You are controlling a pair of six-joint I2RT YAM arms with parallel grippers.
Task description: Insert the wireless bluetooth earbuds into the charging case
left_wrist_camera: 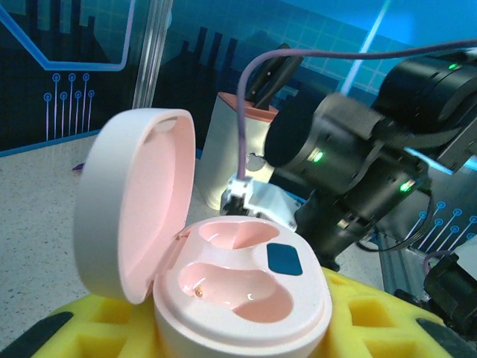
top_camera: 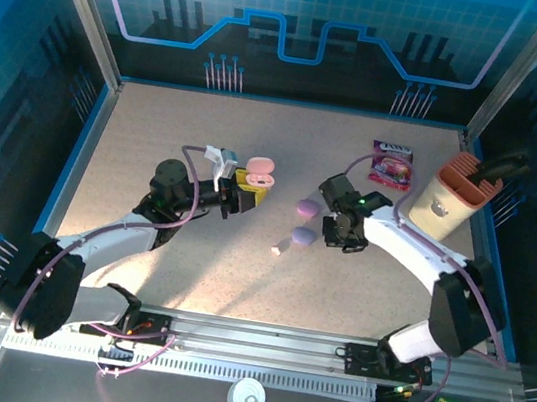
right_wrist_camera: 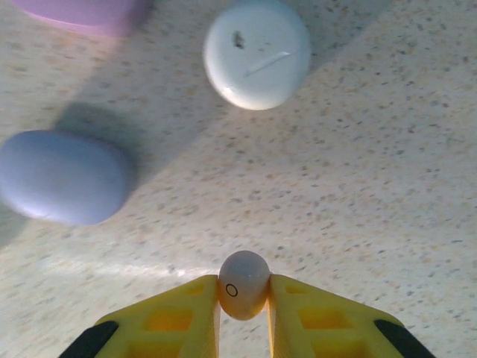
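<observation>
My left gripper (left_wrist_camera: 238, 332) is shut on the pink charging case (left_wrist_camera: 246, 287), which sits between its yellow fingers (left_wrist_camera: 376, 317) with the lid standing open. Both wells of the case are empty. From above, that case (top_camera: 260, 171) is left of centre in the left gripper (top_camera: 246, 194). My right gripper (right_wrist_camera: 243, 289) is shut on a small whitish earbud (right_wrist_camera: 243, 283), pinched between its yellow fingertips just above the tabletop. In the top view the right gripper (top_camera: 332, 233) hangs beside two purple cases, to the right of the pink case.
A lavender case (right_wrist_camera: 63, 177) and a purple case (right_wrist_camera: 82, 9) lie ahead-left of the right gripper, with a white round piece (right_wrist_camera: 257, 54) beyond. A beige holder cup (top_camera: 448, 198) and a purple packet (top_camera: 391, 164) are at the back right.
</observation>
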